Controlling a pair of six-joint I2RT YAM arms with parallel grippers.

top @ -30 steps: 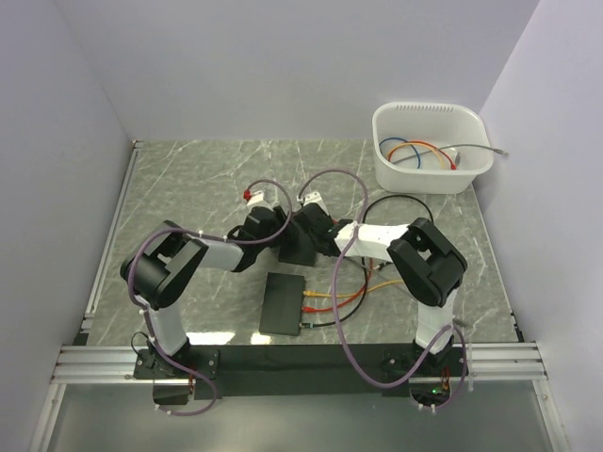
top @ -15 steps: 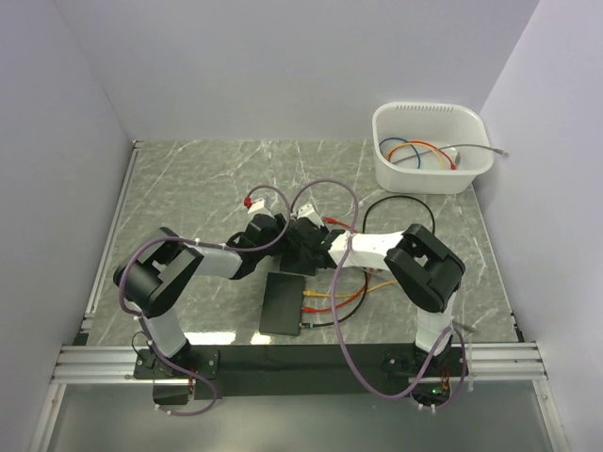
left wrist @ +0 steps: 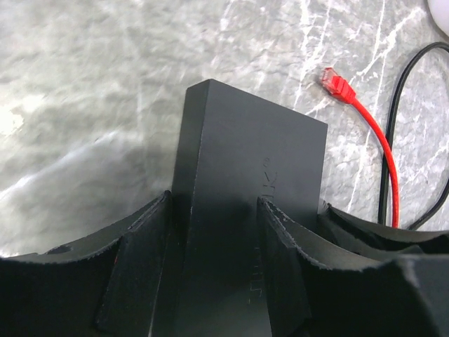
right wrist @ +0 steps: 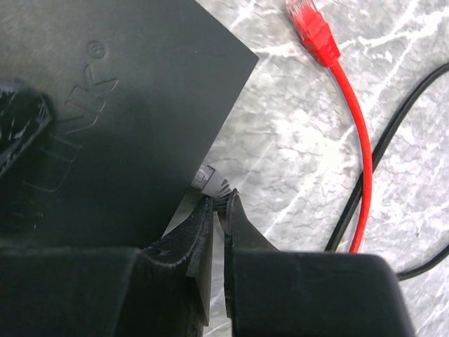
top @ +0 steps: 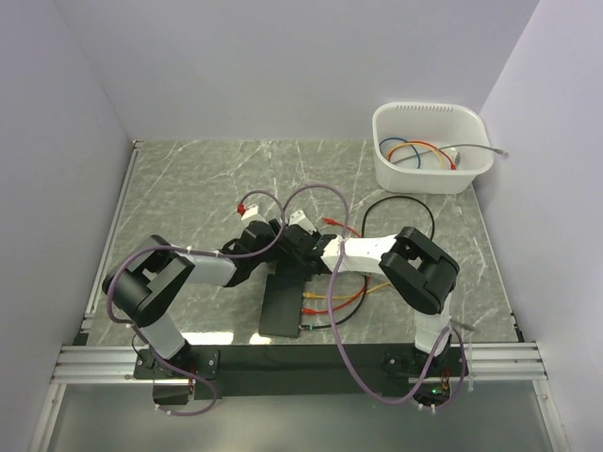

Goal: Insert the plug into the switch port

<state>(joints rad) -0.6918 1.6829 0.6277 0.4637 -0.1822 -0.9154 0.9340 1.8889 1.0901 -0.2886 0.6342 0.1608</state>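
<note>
The black switch (top: 282, 306) lies flat on the marble table, with orange and yellow cables plugged into its right side. My left gripper (top: 270, 256) is beyond its far end. In the left wrist view my left gripper (left wrist: 214, 203) has a finger on each side of a second black box and holds it. My right gripper (top: 295, 252) meets it from the right. In the right wrist view my right gripper (right wrist: 219, 200) is shut on a grey-white plug (right wrist: 212, 179), whose tip touches the side edge of the second box.
A loose red cable with a red plug (right wrist: 310, 29) lies on the table beside the switch and also shows in the left wrist view (left wrist: 335, 83). A black cable (right wrist: 379, 151) loops beside it. A white bin (top: 388, 160) with several cables stands at the back right.
Both arms have moved slightly toward the near side. The two grippers have moved together down toward the far end of the switch.
</note>
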